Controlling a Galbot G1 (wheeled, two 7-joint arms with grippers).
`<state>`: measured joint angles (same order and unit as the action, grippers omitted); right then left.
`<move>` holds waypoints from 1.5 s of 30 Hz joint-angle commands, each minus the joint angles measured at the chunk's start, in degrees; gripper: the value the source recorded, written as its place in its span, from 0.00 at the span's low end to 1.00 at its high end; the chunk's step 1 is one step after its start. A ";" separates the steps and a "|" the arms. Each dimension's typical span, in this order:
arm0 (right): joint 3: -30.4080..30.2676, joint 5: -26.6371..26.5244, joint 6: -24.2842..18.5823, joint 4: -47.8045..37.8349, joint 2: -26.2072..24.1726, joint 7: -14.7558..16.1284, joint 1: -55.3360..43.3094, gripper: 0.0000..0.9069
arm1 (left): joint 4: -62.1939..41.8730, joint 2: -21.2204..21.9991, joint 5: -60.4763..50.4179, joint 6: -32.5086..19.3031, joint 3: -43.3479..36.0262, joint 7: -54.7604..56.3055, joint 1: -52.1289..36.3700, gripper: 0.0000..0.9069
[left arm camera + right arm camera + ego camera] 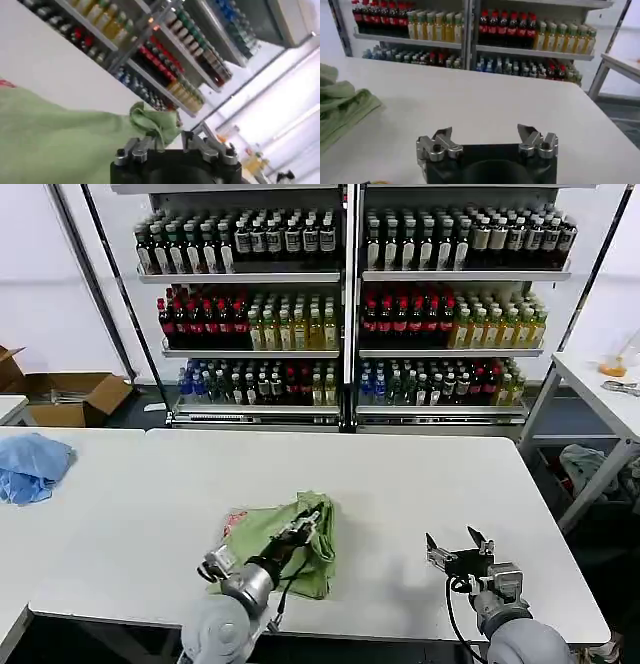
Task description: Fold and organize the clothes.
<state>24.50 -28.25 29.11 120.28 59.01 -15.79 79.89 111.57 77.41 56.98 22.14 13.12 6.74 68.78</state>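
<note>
**Left tool pinches the bunched green shirt; right tool waits spread over bare table**

The light green shirt lies crumpled in a loose heap on the white table, near its front edge and toward the robot's left of centre. A patch of red-and-white print shows at the heap's left end. The left tool reaches over the heap from the near side, its tips at the shirt's upper right part. In the left wrist view, a gathered fold of the green fabric rises between the fingers of the left tool, which are pressed onto it.

The right tool sits low over the table, well apart from the shirt on the robot's right side. Its fingers are spread wide with nothing between them, and the shirt's edge lies off to one side of it on the table.

A light blue cloth rests on the adjoining table at far left, and shelves of bottles stand behind.
</note>
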 commanded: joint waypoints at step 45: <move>0.07 0.39 0.01 0.57 1.27 -0.04 -0.15 1.00 | -6.16 -5.29 -16.74 0.67 9.91 1.51 6.81 0.07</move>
<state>24.58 -27.88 29.08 120.75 60.24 -15.77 79.75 105.98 72.01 34.27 21.69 22.96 10.02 75.44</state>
